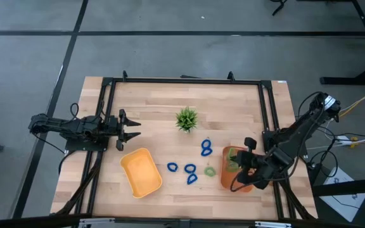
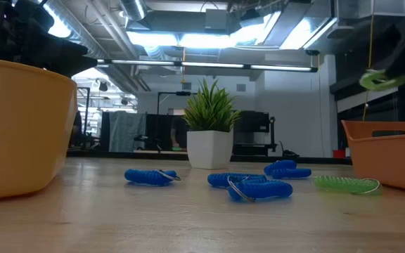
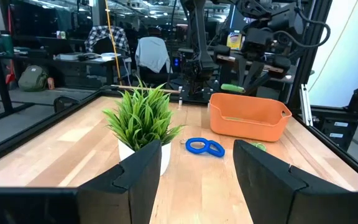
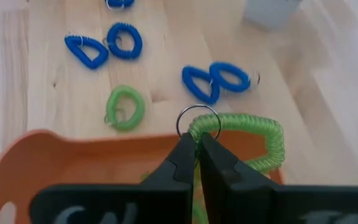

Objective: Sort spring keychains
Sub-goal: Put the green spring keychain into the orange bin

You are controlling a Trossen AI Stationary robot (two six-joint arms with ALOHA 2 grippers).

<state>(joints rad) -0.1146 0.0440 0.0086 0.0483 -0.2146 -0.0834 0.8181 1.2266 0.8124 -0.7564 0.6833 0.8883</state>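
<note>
The right gripper [image 4: 196, 144] is hanging over the orange tray [image 1: 225, 170] near the right edge of the counter [image 1: 157, 101]. Its fingers are squeezing tight on a light green spring keychain [image 4: 244, 138], up in the air above the tray, with a shiny ring [image 4: 199, 122] sticking out by the tips. Something green is already lying inside the orange tray.

The left gripper [image 1: 132, 128] is waiting up above the left side of the counter, and its fingers [image 3: 143, 168] are standing wide apart with nothing between them.

The other spring keychains are lying on the bare wood in the middle, between the two trays. A pair of blue keychains [image 1: 206, 148] is sitting just beside the orange tray. A green keychain [image 1: 209, 171] is lying close to that tray too. More blue ones [image 1: 190, 173] are resting a bit nearer the yellow tray [image 1: 141, 171], which is sitting by the front-left part of the counter.

A little green plant [image 1: 186, 118] in a white pot is standing toward the back of the counter
</note>
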